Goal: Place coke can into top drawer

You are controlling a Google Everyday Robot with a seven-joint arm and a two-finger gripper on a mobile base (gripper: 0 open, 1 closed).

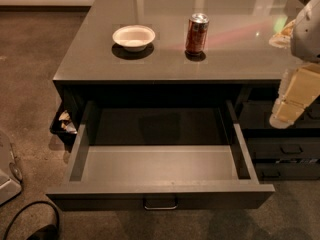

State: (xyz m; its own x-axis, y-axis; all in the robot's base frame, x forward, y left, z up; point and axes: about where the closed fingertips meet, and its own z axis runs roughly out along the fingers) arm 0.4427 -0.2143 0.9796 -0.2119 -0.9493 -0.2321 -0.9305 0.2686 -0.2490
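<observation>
The coke can [197, 33] stands upright on the grey counter top [165, 59], right of the white bowl [133, 37]. The top drawer [160, 164] is pulled wide open below the counter's front edge, its light grey floor bare and its small metal handle [160, 204] at front centre. My gripper [292, 101] hangs at the right edge of the view, beside the counter's front right corner, well right of the can and beyond the drawer's right side. It holds nothing that I can see.
Narrow stacked dark drawers [285, 151] sit right of the open drawer. A dark bin with scraps [64, 124] stands by the counter's left side. A black cable [35, 224] and a grey object [7, 174] lie on the carpet at lower left.
</observation>
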